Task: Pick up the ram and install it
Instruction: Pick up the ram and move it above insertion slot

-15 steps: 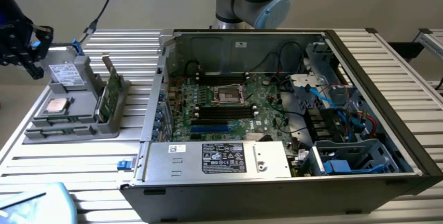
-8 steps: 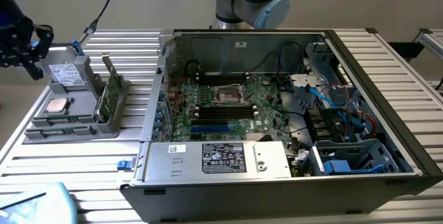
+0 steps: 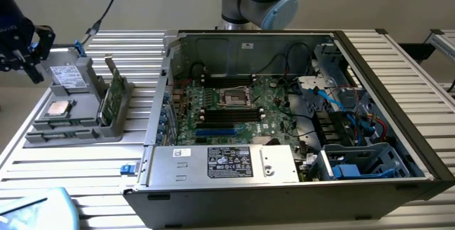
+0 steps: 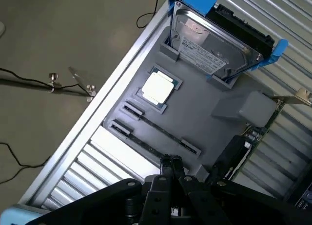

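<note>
The claw was closed on nothing, tips pressed together above the gray tray on the bench. In the exterior view, the ram stood on edge along the tray's three o'clock side, between the CPU and the open computer case, apart from the claw.

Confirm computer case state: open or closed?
Open: the computer case has no side panel on, and the motherboard inside is in plain sight.
</note>
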Controlling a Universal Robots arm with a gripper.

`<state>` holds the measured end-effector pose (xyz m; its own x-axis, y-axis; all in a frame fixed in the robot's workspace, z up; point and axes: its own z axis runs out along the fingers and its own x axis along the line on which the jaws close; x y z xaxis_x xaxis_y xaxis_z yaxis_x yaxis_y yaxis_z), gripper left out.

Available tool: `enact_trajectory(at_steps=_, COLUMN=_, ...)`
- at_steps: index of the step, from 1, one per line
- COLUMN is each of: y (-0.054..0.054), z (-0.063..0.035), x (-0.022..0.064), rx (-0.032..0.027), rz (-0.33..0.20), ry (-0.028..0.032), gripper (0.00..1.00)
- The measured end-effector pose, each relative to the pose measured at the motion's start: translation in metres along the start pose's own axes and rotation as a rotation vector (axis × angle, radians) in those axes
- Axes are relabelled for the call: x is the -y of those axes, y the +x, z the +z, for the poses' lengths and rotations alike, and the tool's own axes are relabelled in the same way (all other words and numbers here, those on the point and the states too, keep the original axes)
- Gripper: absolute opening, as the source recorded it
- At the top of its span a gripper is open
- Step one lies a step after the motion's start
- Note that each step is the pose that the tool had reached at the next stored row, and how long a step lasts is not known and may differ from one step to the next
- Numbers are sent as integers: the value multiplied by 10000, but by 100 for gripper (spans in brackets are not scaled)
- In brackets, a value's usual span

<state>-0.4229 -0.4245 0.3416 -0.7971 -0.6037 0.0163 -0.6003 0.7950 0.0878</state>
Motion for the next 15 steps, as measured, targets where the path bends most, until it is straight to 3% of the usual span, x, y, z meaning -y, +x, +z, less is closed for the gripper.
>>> enact_trajectory(at_steps=7, y=0, z=22, x=2, rx=-169, rz=-1267, ry=-23, gripper=11)
enact_trajectory(at_steps=15, y=-1, z=72, x=7, rx=-306, rz=-2711, ry=2, gripper=11)
